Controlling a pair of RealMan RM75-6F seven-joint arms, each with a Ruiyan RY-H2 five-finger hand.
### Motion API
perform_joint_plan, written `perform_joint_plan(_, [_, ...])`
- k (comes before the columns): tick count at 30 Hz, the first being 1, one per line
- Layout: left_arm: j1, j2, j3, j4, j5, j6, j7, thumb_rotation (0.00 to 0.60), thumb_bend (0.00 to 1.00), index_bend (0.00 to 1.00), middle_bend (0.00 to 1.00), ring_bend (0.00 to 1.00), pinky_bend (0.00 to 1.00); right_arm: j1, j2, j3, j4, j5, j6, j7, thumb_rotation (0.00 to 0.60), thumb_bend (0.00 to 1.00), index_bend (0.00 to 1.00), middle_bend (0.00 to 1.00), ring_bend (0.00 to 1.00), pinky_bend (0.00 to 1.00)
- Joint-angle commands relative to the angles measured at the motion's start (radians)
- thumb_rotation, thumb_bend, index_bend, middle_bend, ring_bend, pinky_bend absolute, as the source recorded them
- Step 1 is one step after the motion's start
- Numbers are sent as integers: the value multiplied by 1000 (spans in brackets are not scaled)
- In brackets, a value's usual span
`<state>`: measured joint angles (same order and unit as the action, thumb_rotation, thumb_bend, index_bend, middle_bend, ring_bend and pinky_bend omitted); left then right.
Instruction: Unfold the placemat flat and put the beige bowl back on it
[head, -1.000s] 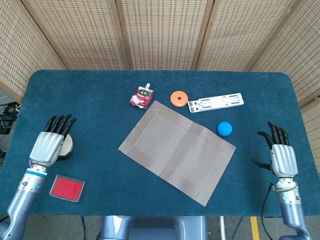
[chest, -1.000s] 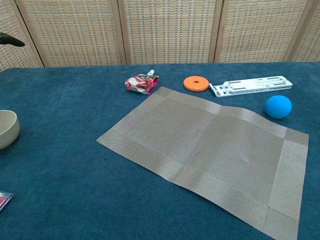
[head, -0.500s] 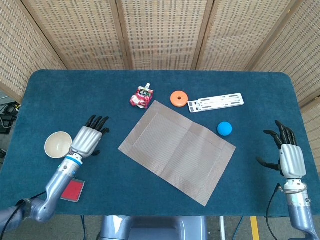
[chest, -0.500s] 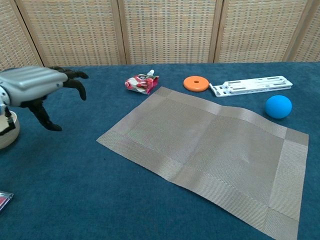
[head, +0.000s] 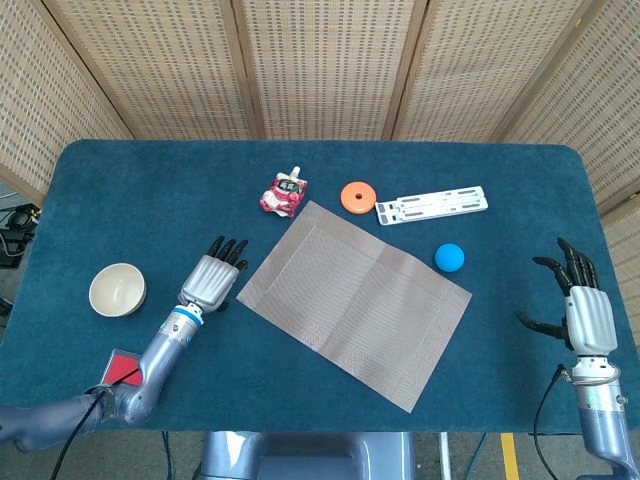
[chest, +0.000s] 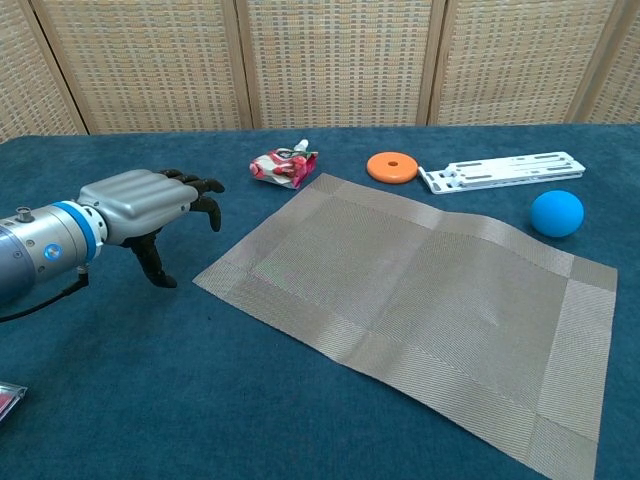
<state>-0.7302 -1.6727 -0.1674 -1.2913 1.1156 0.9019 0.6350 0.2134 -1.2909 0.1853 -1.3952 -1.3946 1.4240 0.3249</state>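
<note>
placemat (head: 354, 301) lies flat mid-table, thin, floppy woven sheet; beige bowl (head: 117, 289) sits apart at far left, looks rigid, light, likely slick, so grab by the rim; left hand (head: 212, 279) and right hand (head: 578, 307) both empty, fingers spread.

Bystanders on the blue cloth table (head: 130, 180)

Toward 12 o'clock, left to right: a crumpled red-and-white snack pouch (head: 283, 192), a flat orange ring disc (head: 357, 196), a white slotted plastic bracket (head: 431, 205). At 2 o'clock, a blue ball (head: 449, 257). At 8 o'clock, a red square card (head: 120, 368).
</note>
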Motion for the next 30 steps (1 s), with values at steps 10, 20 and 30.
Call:
perform_joint_plan(10, [-43,-75,13,105,-32,-28,4,600,11,268,0,0,0,-1,-3,9,6,7,-6,21,600,202,261,0,0,0])
perform_joint_plan(20, [-62,-151,24,181,61,28,-76,600,245,298,0,0,0,1,-19,14,27,8,-9,37,600,206,244,0,0,0])
perform_joint_plan(30, [-62,-137,29,178,117,50,-148,600,362,327,0,0,0,-3,-17,17,22,3,1,45,600,210,244,0,0,0])
